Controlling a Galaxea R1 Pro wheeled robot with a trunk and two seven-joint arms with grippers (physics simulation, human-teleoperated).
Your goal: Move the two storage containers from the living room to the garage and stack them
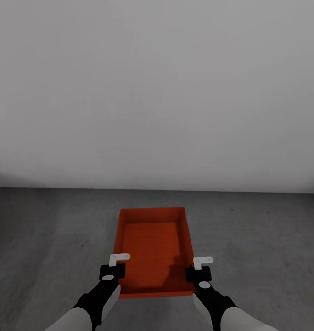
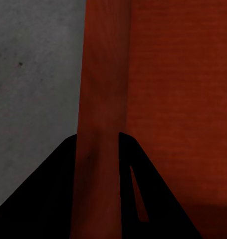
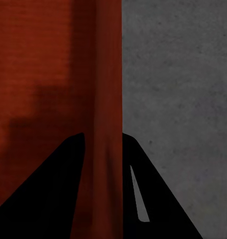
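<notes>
While the left gripper (image 1: 114, 265) and right gripper (image 1: 200, 268) each pinch a side wall, one storage container (image 1: 153, 246) sits low-centre over the garage floor (image 1: 47, 239), stacking undone.

Your left gripper (image 2: 98, 149): black fingers (image 2: 49, 194) straddle the container wall, one on each side.
Container (image 2: 173, 99): orange-red, its wall running straight away from you.
Floor (image 2: 34, 74): dark grey concrete beside the wall's outer face.
</notes>
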